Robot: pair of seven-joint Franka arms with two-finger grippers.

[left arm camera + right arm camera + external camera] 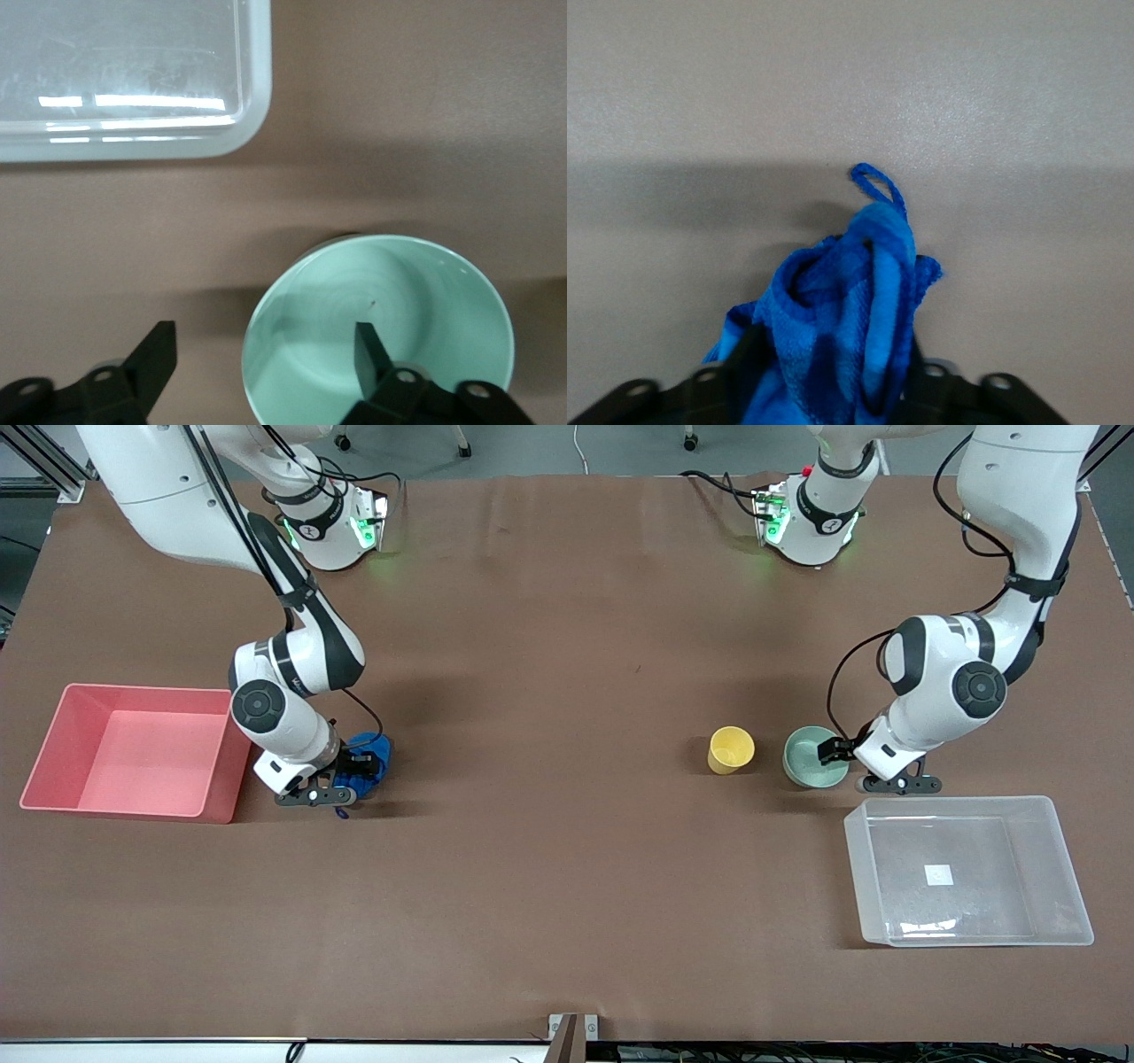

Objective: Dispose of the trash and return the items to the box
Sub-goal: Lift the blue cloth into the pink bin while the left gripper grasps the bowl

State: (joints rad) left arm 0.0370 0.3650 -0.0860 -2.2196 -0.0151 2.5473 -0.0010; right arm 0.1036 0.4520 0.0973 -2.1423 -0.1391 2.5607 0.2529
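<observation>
Brown desk (567, 886): blue cloth (365, 762) between fingers of closing right claw (352, 772) beside pink bin (53, 731); green bowl (811, 760) rim straddled by open left claw (846, 766), clear box (1063, 921) adjacent.

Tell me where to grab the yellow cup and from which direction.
Take the yellow cup by its rim, coming straight down from above. It stands upright with its mouth open, so one finger can likely go inside and one outside the thin wall. The green bowl sits beside it toward the left arm's end, so pinch on the wall away from the bowl.
</observation>
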